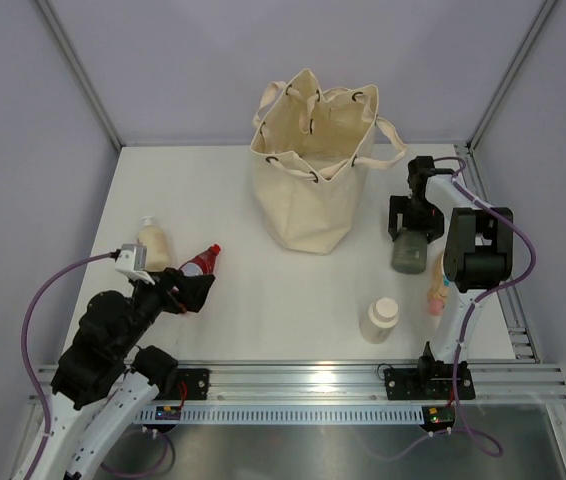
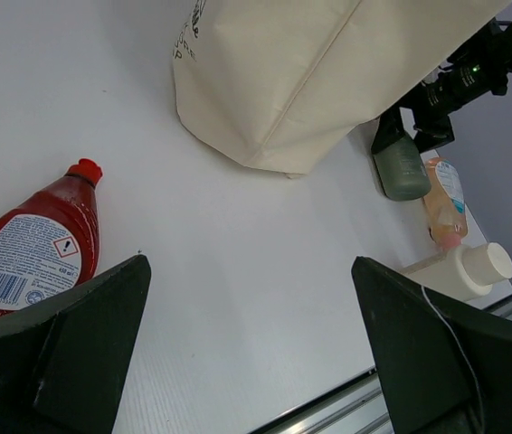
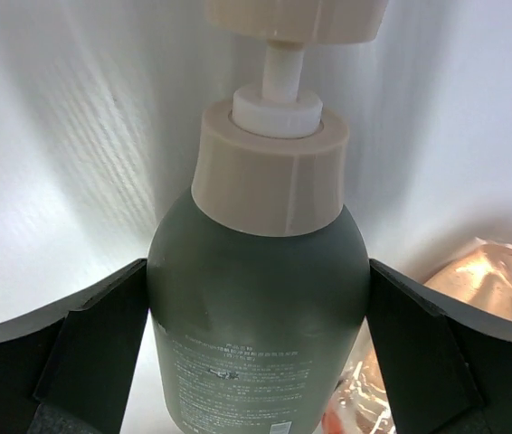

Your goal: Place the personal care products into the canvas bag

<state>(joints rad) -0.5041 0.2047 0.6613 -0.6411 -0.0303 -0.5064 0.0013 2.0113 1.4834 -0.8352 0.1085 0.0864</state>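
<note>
The canvas bag stands upright and open at the back centre, also showing as the canvas bag in the left wrist view. A grey-green bottle with a beige pump top lies to its right. My right gripper is open, and its fingers flank the grey-green bottle tightly on both sides. A clear pink bottle lies just beside it. A cream squat bottle stands near the front. My left gripper is open and empty over bare table. A red flat bottle lies to its left.
A beige pump bottle lies at the left, behind the left arm and near the red bottle. A metal rail runs along the near table edge. White walls enclose the table at the back and sides.
</note>
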